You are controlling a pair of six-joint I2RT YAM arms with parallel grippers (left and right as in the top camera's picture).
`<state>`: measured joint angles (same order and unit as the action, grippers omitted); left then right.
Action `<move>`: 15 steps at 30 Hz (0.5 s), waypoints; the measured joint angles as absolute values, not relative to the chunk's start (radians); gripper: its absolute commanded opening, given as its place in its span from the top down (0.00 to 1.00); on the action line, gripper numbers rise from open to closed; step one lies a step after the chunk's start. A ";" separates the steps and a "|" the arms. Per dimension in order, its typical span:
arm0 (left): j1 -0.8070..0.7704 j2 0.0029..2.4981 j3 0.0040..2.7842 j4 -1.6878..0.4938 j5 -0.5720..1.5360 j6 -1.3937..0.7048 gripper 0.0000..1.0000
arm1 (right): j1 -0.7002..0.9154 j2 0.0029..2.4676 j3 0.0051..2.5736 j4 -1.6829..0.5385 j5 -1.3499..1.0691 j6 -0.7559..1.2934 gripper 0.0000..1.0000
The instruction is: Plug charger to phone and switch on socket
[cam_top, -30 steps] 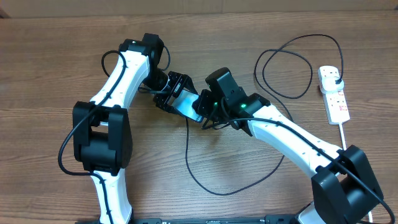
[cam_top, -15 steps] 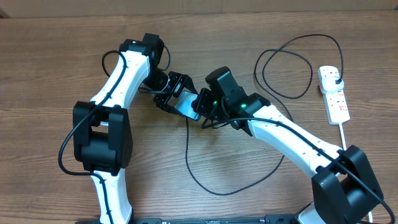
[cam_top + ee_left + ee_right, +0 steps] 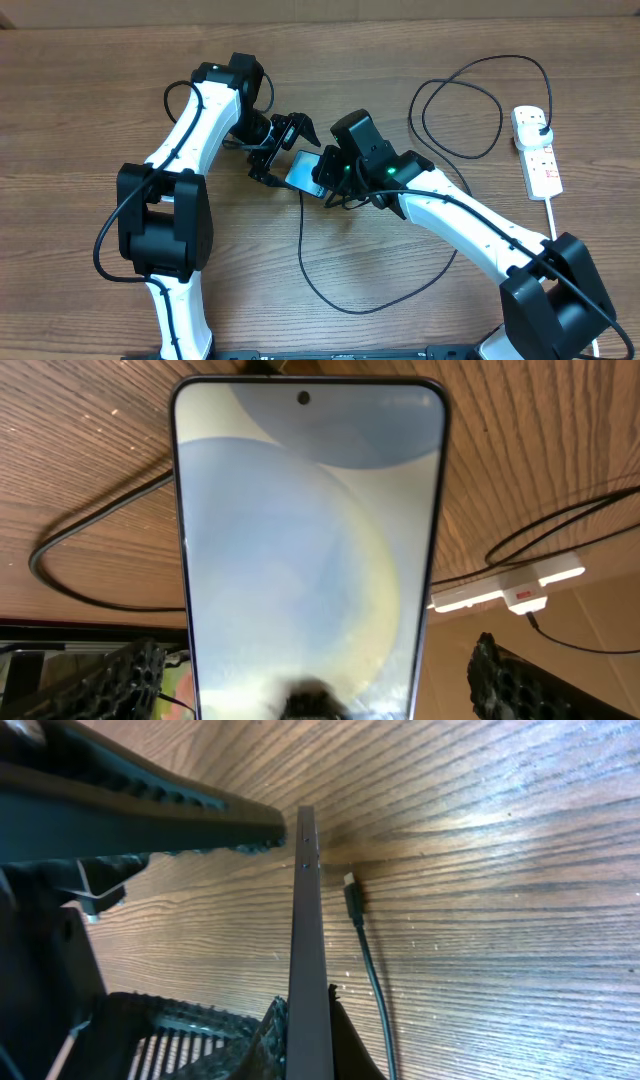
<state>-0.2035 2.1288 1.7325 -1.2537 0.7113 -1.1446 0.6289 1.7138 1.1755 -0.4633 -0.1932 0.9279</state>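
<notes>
The phone (image 3: 301, 168) is held on edge just above the wooden table, between the two arms. My right gripper (image 3: 312, 1038) is shut on its thin edge, with its pads pressed on the screen and the back. My left gripper (image 3: 310, 682) stands open, and its black fingers (image 3: 512, 682) sit clear of both long sides of the lit blue-white screen (image 3: 310, 530). The charger's small black connector tip (image 3: 351, 898) lies on the table under the near edge of the phone, with its cable (image 3: 376, 1010) trailing back. The socket (image 3: 538, 150) lies at the far right with the charger's white plug (image 3: 541, 126) in it.
The black cable loops widely across the table, with one loop (image 3: 455, 100) left of the socket and another (image 3: 345, 300) near the front. The socket's white cord (image 3: 550, 215) runs toward the right arm's base. The left arm's fingers stand clear of the phone.
My left gripper has opened and let go of the phone. My right gripper has closed on the phone's edge. The arms have barely moved.
</notes>
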 measured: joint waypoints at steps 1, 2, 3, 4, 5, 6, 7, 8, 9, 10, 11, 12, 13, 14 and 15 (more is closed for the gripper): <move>-0.204 2.129 1.732 -1.254 0.712 -1.144 0.07 | 0.627 1.714 1.175 -0.464 -0.193 0.927 0.96; -0.204 2.129 1.733 -1.254 0.715 -1.136 0.07 | 0.624 1.713 1.175 -0.464 -0.194 0.926 0.96; -0.203 2.129 1.734 -1.254 0.719 -1.124 0.06 | 0.619 1.710 1.175 -0.466 -0.194 0.923 0.96; -0.201 2.129 1.734 -1.253 0.725 -1.114 0.04 | 0.615 1.708 1.175 -0.467 -0.194 0.923 0.96; -0.196 2.129 1.734 -1.250 0.737 -1.094 0.03 | 0.603 1.702 1.175 -0.474 -0.194 0.923 0.96; -0.192 2.129 1.734 -1.241 0.753 -1.072 0.03 | 0.595 1.697 1.175 -0.479 -0.194 0.923 0.96; -0.187 2.129 1.734 -1.228 0.770 -1.048 0.02 | 0.584 1.691 1.175 -0.485 -0.194 0.923 0.96; -0.182 2.129 1.734 -1.211 0.796 -1.019 0.03 | 0.571 1.684 1.175 -0.489 -0.194 0.923 0.96; -0.167 2.129 1.735 -1.182 0.845 -0.968 0.04 | 0.542 1.665 1.175 -0.491 -0.193 0.923 0.96; -0.156 2.129 1.736 -1.168 0.876 -0.931 0.05 | 0.527 1.655 1.175 -0.490 -0.192 0.922 0.96; -0.143 2.129 1.736 -1.138 0.923 -0.885 0.05 | 0.510 1.640 1.175 -0.491 -0.191 0.922 0.96; -0.132 2.129 1.736 -1.116 0.966 -0.844 0.05 | 0.501 1.632 1.175 -0.491 -0.191 0.923 0.96; -0.121 2.129 1.736 -1.102 1.019 -0.795 0.05 | 0.484 1.614 1.175 -0.487 -0.191 0.922 0.96; -0.110 2.129 1.736 -1.090 1.060 -0.757 0.05 | 0.469 1.597 1.175 -0.482 -0.194 0.922 0.96; -0.101 2.129 1.736 -1.079 1.097 -0.725 0.05 | 0.458 1.586 1.174 -0.472 -0.195 0.922 0.96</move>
